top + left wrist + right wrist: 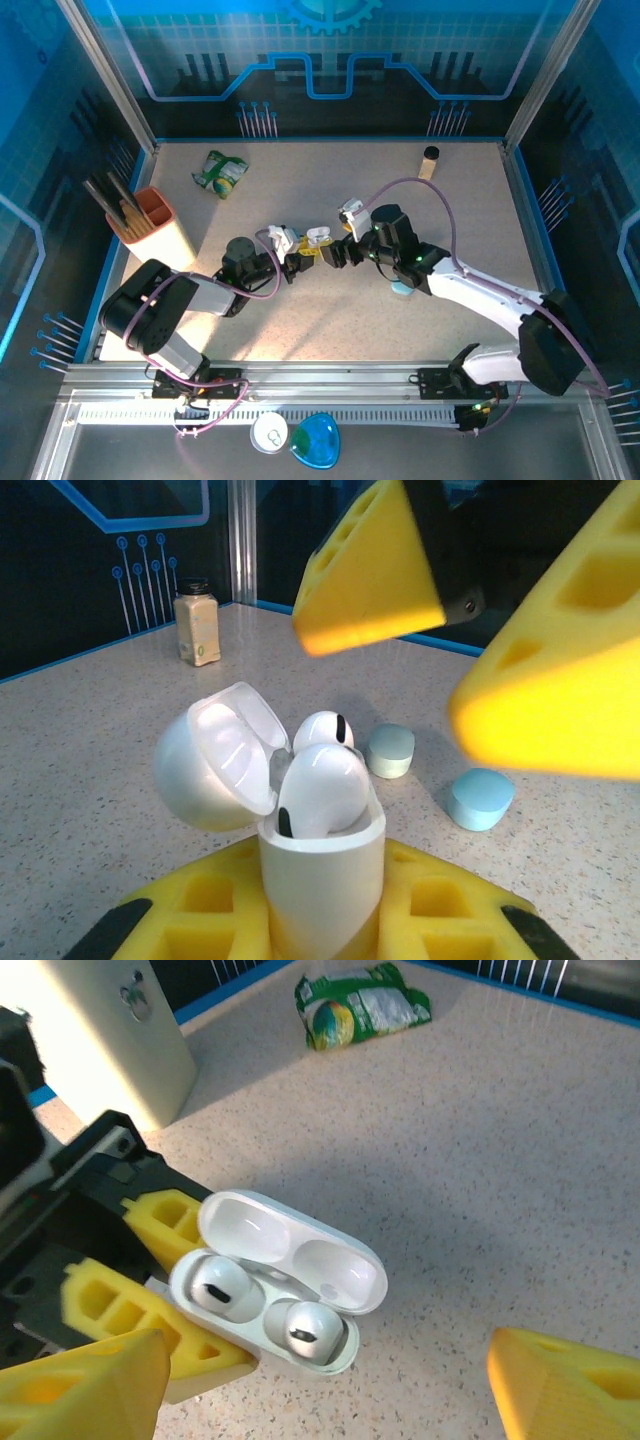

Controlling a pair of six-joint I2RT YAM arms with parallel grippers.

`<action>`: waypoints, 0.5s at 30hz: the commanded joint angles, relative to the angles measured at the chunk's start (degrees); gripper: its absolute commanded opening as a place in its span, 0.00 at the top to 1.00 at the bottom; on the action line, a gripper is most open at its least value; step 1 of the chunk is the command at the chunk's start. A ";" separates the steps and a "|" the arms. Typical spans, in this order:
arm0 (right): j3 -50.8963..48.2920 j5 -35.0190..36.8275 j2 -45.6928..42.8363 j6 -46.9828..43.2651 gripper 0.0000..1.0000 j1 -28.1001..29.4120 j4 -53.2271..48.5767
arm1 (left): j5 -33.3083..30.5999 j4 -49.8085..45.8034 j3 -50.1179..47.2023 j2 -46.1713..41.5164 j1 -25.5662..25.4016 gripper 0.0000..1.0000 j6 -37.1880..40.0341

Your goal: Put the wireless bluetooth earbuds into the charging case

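Mid-table, clamped between the pads of the left gripper (pixel 298 264): white pebble-shaped plastic charging case (pixel 280 1295), lid hinged back, two white plastic earbuds (pixel 222 1290) side by side inside. To its right, the right gripper (pixel 320 1390), one jaw either side. Beyond the case, two pale teal rounded plastic pieces (pixel 390 750) on the speckled table (pixel 450 200). Far right, small glass spice jar (pixel 431 160); far left, green foil packet (pixel 220 172); left edge, orange plastic utensil holder (pixel 155 225).

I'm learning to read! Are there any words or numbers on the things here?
No text here can be read.
The green packet: printing too blurred to read.
The little jar: label too small to read.
The pale box: a small dark mark, no clear letters.
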 commanded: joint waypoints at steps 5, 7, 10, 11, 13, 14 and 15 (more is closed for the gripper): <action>5.13 1.01 3.43 1.33 0.17 -0.77 -3.42 | 2.80 3.74 0.23 -1.44 -0.21 1.00 -0.73; 5.31 0.39 3.11 1.16 0.17 -0.75 -3.49 | 2.52 3.66 0.02 -1.44 -0.09 1.00 -0.48; 4.82 -2.86 0.90 0.32 0.17 -0.99 -2.16 | 1.66 3.89 -0.41 -0.59 0.13 1.00 0.94; 4.17 -4.68 0.03 0.32 0.17 -1.35 -0.69 | 1.49 4.42 -0.64 0.34 0.27 1.00 2.54; 3.93 -7.32 -0.74 2.44 0.17 -2.51 0.84 | 0.84 7.42 -1.15 3.16 0.58 1.00 5.11; 4.58 -8.34 -0.52 3.94 0.17 -3.36 0.41 | 0.65 10.60 -1.59 4.99 0.82 1.00 5.20; 5.65 -8.89 -0.07 5.73 0.18 -4.23 -0.63 | 1.36 10.84 -1.42 5.95 1.10 1.00 5.83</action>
